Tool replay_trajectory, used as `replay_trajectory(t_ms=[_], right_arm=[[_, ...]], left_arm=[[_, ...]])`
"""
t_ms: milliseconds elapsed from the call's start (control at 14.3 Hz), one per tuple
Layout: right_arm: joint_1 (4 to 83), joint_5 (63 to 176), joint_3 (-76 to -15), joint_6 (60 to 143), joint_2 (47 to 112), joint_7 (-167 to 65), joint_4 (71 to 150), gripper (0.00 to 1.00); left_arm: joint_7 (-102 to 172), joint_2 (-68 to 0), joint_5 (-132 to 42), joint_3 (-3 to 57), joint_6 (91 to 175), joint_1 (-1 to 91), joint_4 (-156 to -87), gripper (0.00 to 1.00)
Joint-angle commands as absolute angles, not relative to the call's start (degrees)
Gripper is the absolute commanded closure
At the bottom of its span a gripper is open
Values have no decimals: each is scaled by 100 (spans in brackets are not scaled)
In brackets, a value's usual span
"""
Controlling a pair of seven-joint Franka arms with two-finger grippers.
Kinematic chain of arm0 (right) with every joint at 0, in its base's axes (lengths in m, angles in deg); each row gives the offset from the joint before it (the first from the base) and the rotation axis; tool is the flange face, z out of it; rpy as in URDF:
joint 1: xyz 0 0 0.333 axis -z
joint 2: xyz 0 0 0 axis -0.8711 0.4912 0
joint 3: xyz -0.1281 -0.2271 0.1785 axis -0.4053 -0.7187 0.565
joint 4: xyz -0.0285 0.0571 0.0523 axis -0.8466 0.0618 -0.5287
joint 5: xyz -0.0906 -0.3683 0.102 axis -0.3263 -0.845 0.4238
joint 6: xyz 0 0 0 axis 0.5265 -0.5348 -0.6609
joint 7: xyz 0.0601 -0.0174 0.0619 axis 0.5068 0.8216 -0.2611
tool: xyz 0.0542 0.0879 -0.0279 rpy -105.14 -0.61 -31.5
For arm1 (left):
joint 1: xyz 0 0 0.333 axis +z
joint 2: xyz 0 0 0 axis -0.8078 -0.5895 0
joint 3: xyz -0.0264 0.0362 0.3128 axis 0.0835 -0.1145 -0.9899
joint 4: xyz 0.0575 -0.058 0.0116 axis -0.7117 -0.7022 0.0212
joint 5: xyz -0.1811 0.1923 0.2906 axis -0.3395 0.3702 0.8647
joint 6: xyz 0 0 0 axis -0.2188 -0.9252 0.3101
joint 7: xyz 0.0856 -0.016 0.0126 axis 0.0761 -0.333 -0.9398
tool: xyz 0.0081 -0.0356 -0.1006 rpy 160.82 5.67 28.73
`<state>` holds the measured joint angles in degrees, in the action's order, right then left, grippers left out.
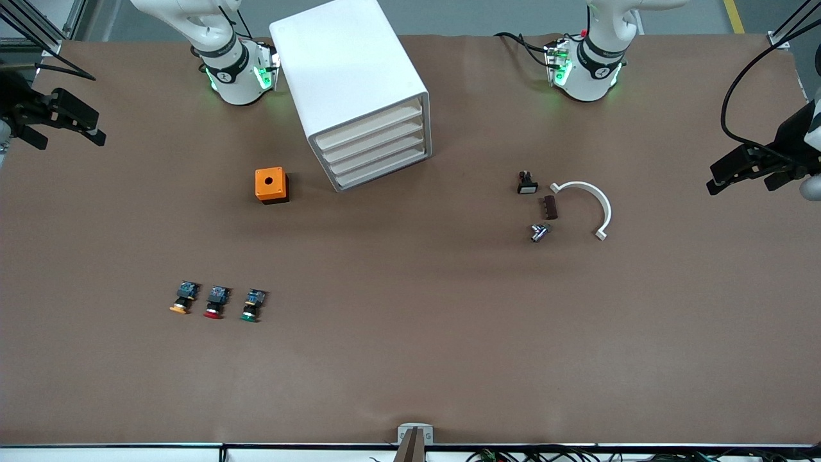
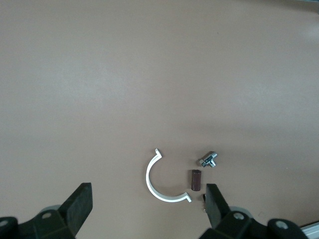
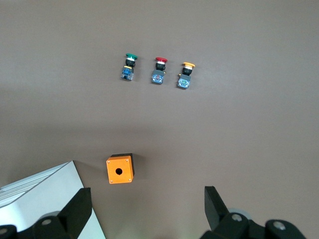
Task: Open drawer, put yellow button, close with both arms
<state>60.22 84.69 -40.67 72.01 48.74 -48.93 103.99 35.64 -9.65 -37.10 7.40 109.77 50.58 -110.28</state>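
R pincer (image 1: 64, 125) hangs over the surface's edge at the right arm's end, fingers (image 3: 75, 211) spread wide, nothing in them; arm waits. Near that end, 3 pushbuttons lie in a row, well toward the front cam: yellow button (image 1: 183, 299) outermost, red button (image 1: 215, 302) mid, green button (image 1: 253, 305) last, caps pointing at the cam, each just apart from its neighbour. Farther from cam, an orange box (image 1: 270, 185) w/ a round hole on top, beside the cabinet (image 1: 349, 83). Cabinet sits between the two arm bases, angled; all 4 drawers shut, top drawer (image 1: 367, 127) incl. Toward the left arm's end: small black part (image 1: 526, 183), brown block (image 1: 550, 207), metal fitting (image 1: 539, 231), white half-ring clip (image 1: 587, 205), all close together, none touching. L pincer (image 1: 753, 168) over the surface edge at the left arm's end, fingers (image 2: 77, 204) wide apart, empty; arm waits too.
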Motion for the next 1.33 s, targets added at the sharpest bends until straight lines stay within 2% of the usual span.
replay_trajectory(t_ms=[0, 558, 1047, 1256], right_arm=[[6023, 8415, -4090, 7246, 4813, -5002, 10459, 0], [6084, 8310, -4099, 7203, 4787, -4941, 10468, 0], [6085, 8310, -4099, 7211, 4787, -4932, 10468, 0], [6085, 8310, -4099, 7202, 4795, -4941, 10468, 0]], left_arm=[[3713, -938, -3800, 744, 10870, 5098, -10970, 0], [3590, -990, -3783, 744, 10862, 5107, -10979, 0], [3564, -1798, -3800, 805, 10862, 4984, -10996, 0], [2576, -2036, -3800, 858, 10862, 4485, -10996, 0]])
